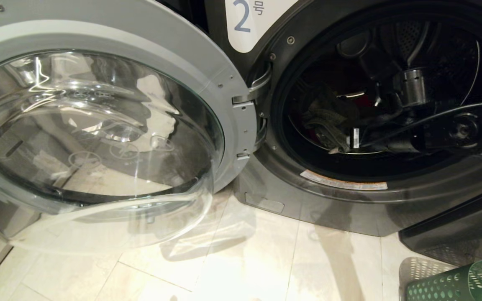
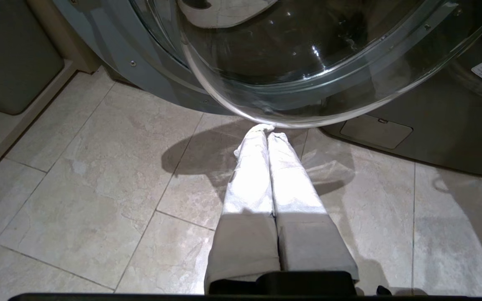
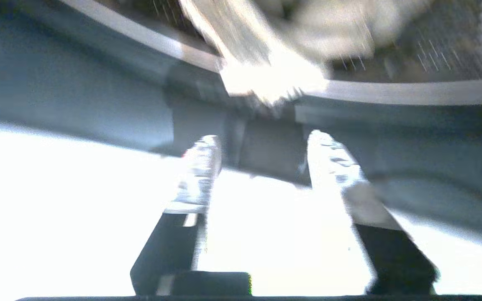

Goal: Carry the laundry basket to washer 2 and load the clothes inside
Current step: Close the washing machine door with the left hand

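At far left my left gripper [image 2: 266, 130] hangs pressed closed and empty over the tiled floor [image 2: 98, 188], just below the swung-open glass door [image 1: 94, 138]. Right of it, washer 2 [image 1: 266, 25] gapes; dark clothes [image 1: 329, 125] lie in its drum. My right gripper [image 3: 262, 144], fingers parted and holding nothing, faces the opening. The laundry basket [image 1: 454, 284] sits near right.

1. Pale beige marble-look floor tiles [image 1: 241, 259] with thin grout lines [image 2: 78, 184].
2. Dark grey cabinet-like panel with rounded corner [image 2: 11, 58], standing at the far edge of the tiles.
3. Beige skirting strip [image 2: 19, 121] bordering the tiles just beside that panel.
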`<state>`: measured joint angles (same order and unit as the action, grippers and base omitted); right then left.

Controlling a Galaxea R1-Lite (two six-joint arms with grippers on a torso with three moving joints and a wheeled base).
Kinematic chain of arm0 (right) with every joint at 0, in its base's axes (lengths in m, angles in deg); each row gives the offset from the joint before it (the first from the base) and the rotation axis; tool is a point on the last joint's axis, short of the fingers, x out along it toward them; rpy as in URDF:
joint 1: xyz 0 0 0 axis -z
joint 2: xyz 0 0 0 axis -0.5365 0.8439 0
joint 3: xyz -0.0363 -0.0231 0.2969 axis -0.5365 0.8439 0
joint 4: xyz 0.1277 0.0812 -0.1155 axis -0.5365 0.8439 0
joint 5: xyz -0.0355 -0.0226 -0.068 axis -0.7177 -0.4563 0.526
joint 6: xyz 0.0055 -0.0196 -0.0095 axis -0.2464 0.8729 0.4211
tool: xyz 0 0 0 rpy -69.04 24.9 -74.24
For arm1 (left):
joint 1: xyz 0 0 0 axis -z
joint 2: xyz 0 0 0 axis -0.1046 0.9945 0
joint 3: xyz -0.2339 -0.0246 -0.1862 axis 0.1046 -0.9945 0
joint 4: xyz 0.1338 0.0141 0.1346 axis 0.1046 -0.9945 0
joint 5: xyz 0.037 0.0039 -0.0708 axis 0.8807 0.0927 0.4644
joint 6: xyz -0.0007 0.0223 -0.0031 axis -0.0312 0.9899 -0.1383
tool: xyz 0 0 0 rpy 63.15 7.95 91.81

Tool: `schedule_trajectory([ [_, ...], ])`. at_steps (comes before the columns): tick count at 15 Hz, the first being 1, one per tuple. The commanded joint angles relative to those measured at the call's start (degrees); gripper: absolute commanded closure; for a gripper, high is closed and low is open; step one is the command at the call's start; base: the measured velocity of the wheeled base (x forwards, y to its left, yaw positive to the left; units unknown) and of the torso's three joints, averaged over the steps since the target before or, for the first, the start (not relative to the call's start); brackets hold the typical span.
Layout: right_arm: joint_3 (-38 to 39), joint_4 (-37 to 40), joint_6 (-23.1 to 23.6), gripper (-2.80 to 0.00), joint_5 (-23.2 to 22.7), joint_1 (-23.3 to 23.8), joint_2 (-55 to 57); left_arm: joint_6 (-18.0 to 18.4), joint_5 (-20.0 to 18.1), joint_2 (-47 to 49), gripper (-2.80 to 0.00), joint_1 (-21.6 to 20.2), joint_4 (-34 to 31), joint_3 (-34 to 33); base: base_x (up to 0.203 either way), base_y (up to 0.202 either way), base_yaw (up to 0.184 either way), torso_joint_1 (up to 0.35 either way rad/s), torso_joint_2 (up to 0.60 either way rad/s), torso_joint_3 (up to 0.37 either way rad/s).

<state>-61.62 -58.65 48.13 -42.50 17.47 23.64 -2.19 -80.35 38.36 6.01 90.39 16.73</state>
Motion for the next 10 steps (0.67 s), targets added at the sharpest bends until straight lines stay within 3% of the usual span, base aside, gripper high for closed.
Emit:
schedule_trajectory([
  [1, 10.16, 0.11, -0.31, 0.00, 0.11, -0.09, -12.02, -0.07, 0.03, 0.00, 0.00, 0.00, 0.00, -2.29, 0.000, 0.000, 0.000, 0.000, 0.00, 0.000],
  [7, 31.89, 6.18, 1.40, 0.00, 3.04, -0.05, -40.63, 0.02, 0.03, 0.00, 0.00, 0.00, 0.07, -2.29, 0.000, 0.000, 0.000, 0.000, 0.00, 0.000],
  [10, 45.24, 7.78, 8.28, 0.00, 3.30, 0.26, -55.13, -0.06, 0.03, 0.00, 0.00, -0.04, 0.04, -2.29, 0.000, 0.000, 0.000, 0.000, 0.00, 0.000],
])
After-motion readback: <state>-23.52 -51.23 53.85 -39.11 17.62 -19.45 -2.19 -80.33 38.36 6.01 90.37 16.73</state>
